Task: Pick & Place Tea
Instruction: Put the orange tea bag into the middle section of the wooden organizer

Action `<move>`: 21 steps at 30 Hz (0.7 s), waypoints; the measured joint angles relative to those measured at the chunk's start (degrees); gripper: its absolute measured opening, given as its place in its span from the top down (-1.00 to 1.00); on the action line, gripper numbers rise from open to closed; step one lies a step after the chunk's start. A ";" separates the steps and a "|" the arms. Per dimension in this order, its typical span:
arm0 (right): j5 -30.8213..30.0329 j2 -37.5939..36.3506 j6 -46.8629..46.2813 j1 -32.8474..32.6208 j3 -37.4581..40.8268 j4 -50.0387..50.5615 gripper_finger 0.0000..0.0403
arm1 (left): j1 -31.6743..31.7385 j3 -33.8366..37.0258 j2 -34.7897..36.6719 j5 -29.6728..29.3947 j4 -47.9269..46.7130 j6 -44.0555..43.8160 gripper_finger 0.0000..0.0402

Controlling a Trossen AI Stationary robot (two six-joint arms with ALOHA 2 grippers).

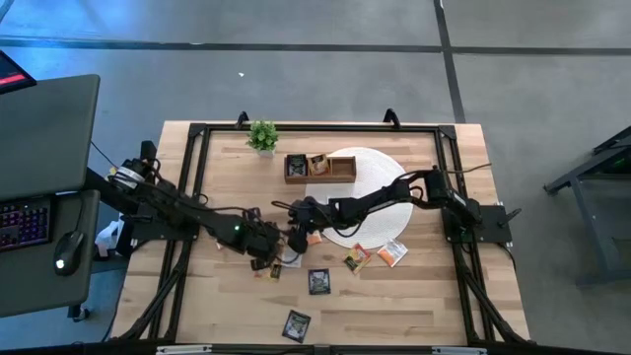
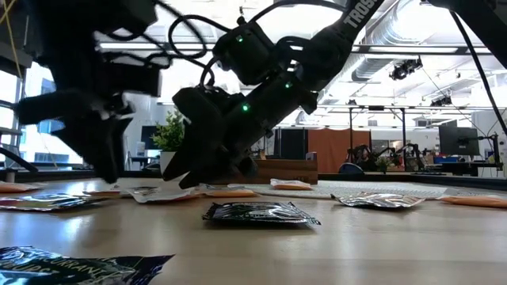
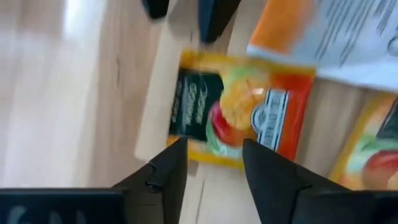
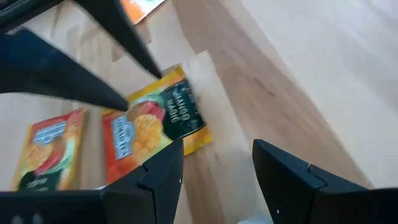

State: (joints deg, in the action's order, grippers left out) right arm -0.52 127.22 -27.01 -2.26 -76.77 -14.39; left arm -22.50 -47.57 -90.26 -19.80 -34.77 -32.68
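- While both arms are leaning in over the middle of the table, the left gripper (image 1: 264,240) and the right gripper (image 1: 296,234) are crowding the same little cluster of sachets, nearly nose to nose.
- Left gripper's wrist camera is showing its two dark fingers (image 3: 166,169) parted, hanging over a yellow-and-orange sachet (image 3: 239,115) with a black panel and fruit print; nothing is sitting between them, so that pincer is open and empty.
- Right gripper (image 4: 214,171) is also standing with its fingers spread, open and holding nothing, and the same fruit-print sachet (image 4: 158,124) is lying flat on the wood just ahead of it, with a second orange sachet (image 4: 50,152) beside it.
- From table height, both grippers are looking very low over the tabletop; whether either one is touching the wood, I cannot tell.
- Tea is lying scattered on the table (image 1: 414,306): a black sachet (image 1: 319,281) near the middle front, another black sachet (image 1: 297,323) closer to the front edge, and two orange-toned ones (image 1: 357,258) (image 1: 392,252) by the edge of the round white mat (image 1: 380,182).
- At the back, the wooden compartment tray (image 1: 320,169) is sitting partly on that mat, with some sachets already showing inside it.
- A small green plant (image 1: 262,135) is standing beside the tray at the far edge.
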 joint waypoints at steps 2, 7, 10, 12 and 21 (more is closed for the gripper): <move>0.90 0.00 -0.02 -0.06 0.00 -0.01 0.07 | -0.14 2.06 -0.34 0.00 1.90 -1.56 0.21; -1.26 0.05 0.03 -0.42 0.00 -1.07 0.07 | -0.03 6.47 -0.80 -2.17 9.87 -3.64 0.19; -0.63 0.59 0.03 -0.40 0.02 -1.34 0.07 | -0.02 7.70 -0.81 -3.35 12.87 -3.00 0.20; -0.72 1.08 0.05 -0.40 -0.03 -1.74 0.07 | 0.00 7.74 -0.85 -3.69 13.26 -2.65 0.24; -0.41 1.18 0.25 -0.38 -0.04 -2.33 0.20 | 0.00 7.85 -0.98 -4.93 13.87 -3.17 0.47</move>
State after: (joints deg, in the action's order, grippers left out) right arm -0.93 128.40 -26.76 -2.63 -76.82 -16.72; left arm -22.50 -39.72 -91.24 -24.73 -20.91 -35.86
